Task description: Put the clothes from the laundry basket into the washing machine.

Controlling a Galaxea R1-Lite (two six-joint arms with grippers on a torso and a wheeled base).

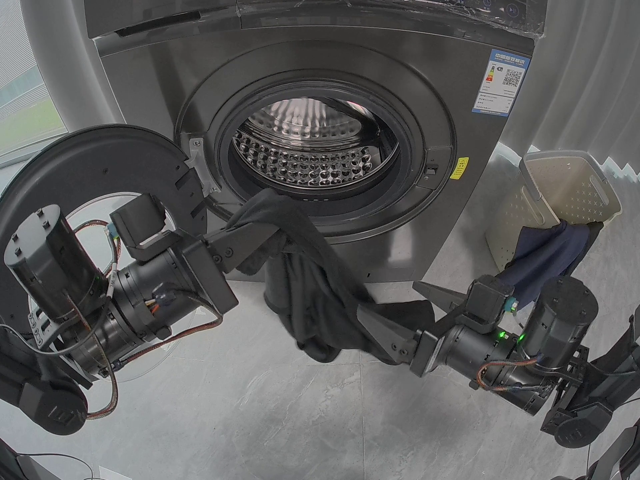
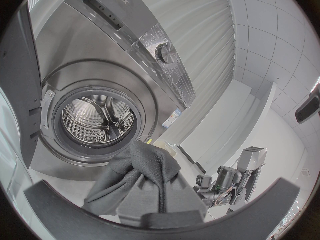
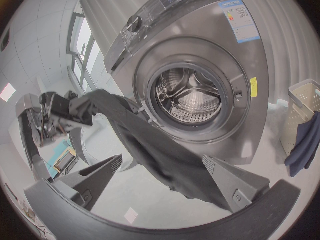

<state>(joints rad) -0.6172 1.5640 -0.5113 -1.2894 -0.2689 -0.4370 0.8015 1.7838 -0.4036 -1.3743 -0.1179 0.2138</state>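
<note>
A dark grey garment (image 1: pixel 307 281) hangs in front of the washing machine, just below the open drum (image 1: pixel 313 141). My left gripper (image 1: pixel 261 231) is shut on the garment's upper end at the lower left lip of the drum opening; the left wrist view shows the cloth (image 2: pixel 146 160) bunched in my left gripper (image 2: pixel 160 184). My right gripper (image 1: pixel 393 308) stands open lower down, with the garment's tail (image 3: pixel 156 147) running between its spread fingers and resting against one fingertip (image 3: pixel 210 165). A navy garment (image 1: pixel 547 255) hangs over the rim of the laundry basket (image 1: pixel 573 181).
The round machine door (image 1: pixel 87 161) is swung wide open at the left, close behind my left arm. The cream basket (image 3: pixel 305 97) stands on the floor to the machine's right, against the curtain. Grey tiled floor (image 1: pixel 267 401) lies in front.
</note>
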